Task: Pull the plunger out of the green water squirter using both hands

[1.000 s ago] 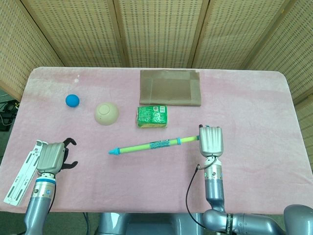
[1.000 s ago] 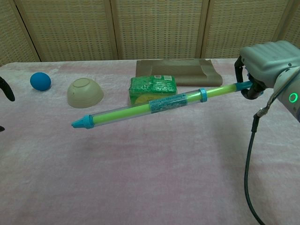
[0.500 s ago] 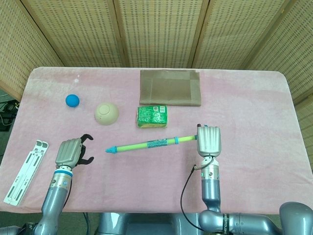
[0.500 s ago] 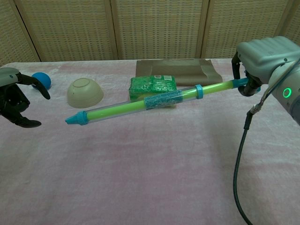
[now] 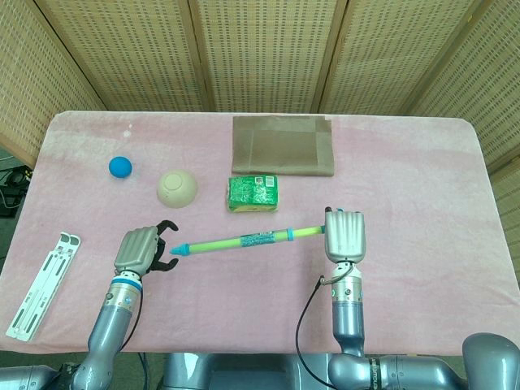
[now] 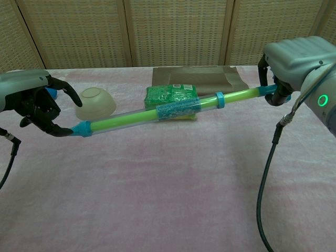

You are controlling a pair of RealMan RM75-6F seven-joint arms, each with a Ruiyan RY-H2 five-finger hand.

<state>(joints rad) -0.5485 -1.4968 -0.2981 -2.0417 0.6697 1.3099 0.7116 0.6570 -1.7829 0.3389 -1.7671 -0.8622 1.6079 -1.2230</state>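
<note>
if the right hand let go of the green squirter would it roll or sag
Probably no sag: the green water squirter stays straight though the right hand holds only one end, so it seems stiff and light. It is a round tube, so it would likely roll on the pink cloth. Its smooth clear barrel looks slippery.

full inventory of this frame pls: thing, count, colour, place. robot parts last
water squirter: 1, green tube with blue tip and ring, held off the table, centre
ball: 1, blue, far left
bowl: 1, beige, upside down, right of the ball
sponge pack: 1, green, centre, behind the squirter
folded cloth: 1, brown, far centre
folding stand: 1, white, near left edge
table cover: 1, pink
left hand: 1, grey and black, fingers spread at the squirter's blue tip
right hand: 1, grey, grips the squirter's plunger end
</note>
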